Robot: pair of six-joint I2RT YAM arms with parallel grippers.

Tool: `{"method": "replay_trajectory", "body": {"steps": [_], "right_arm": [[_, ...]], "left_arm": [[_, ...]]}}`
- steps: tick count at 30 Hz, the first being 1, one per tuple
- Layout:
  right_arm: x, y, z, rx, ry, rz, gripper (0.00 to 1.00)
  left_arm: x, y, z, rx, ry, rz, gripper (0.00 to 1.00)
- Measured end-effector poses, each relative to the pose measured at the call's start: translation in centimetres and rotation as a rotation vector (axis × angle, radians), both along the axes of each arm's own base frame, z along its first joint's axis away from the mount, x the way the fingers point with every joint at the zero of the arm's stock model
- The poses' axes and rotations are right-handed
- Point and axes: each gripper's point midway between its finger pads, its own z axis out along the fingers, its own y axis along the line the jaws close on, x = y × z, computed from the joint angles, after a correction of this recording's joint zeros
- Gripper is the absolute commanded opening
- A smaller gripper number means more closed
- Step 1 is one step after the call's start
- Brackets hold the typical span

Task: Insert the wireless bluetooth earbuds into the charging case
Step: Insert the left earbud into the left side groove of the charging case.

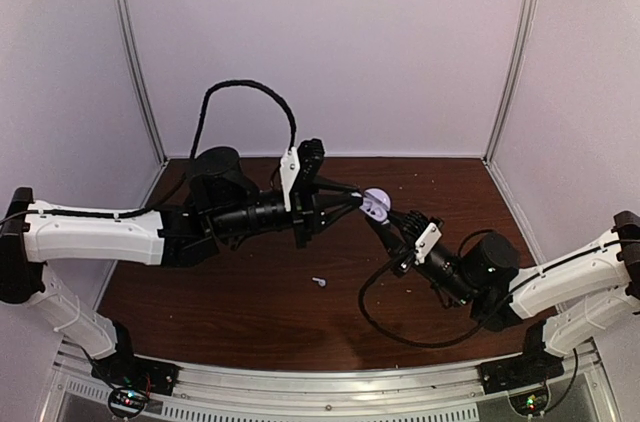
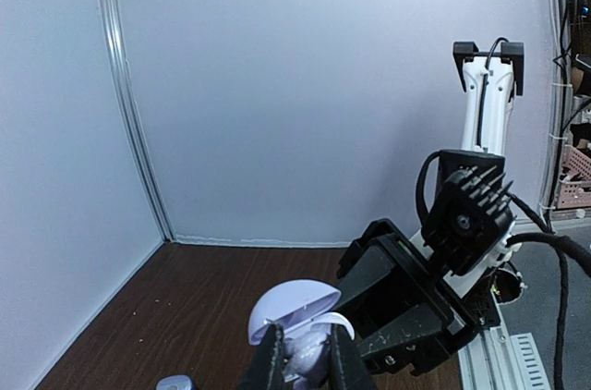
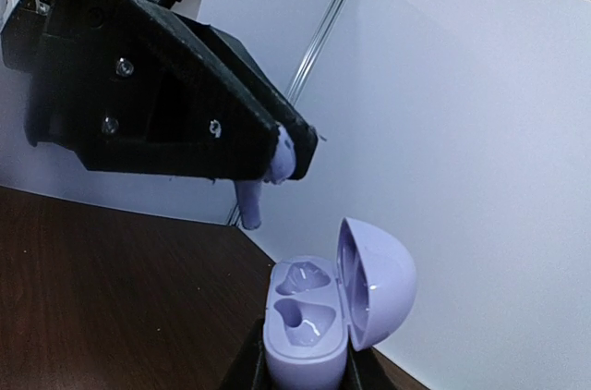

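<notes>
The lilac charging case (image 3: pixel 305 339) stands open with its lid (image 3: pixel 374 284) up and both sockets empty. My right gripper (image 3: pixel 305 367) is shut on its base. It is held above the table (image 1: pixel 230 292), as the top view shows the case (image 1: pixel 377 204). My left gripper (image 1: pixel 357 205) is shut on one lilac earbud (image 3: pixel 251 205), stem down, just above and to the left of the case's sockets and apart from it. In the left wrist view the earbud (image 2: pixel 309 358) sits between the left fingers (image 2: pixel 269 362), with the lid (image 2: pixel 291 309) just behind. A second earbud (image 1: pixel 318 282) lies on the table.
White walls with metal corner posts (image 1: pixel 135 52) enclose the brown table. The right arm's cable (image 1: pixel 385 327) loops over the table near its gripper. A small bluish-grey object (image 2: pixel 175 383) shows at the bottom edge of the left wrist view.
</notes>
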Motion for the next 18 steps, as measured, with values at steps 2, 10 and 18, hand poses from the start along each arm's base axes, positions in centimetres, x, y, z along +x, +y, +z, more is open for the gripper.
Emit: {"method": "replay_trajectory", "body": {"steps": [2, 10, 18], "right_arm": [[0.0, 0.0, 0.1, 0.006, -0.001, -0.007, 0.00], [-0.1, 0.0, 0.4, 0.021, 0.003, -0.031, 0.00], [0.0, -0.1, 0.2, 0.019, 0.012, -0.056, 0.00]], "left_arm": [[0.0, -0.3, -0.4, 0.007, 0.007, -0.003, 0.14], [0.2, -1.2, -0.2, 0.005, 0.012, -0.006, 0.13], [0.3, -1.6, 0.1, 0.001, 0.014, -0.006, 0.13]]}}
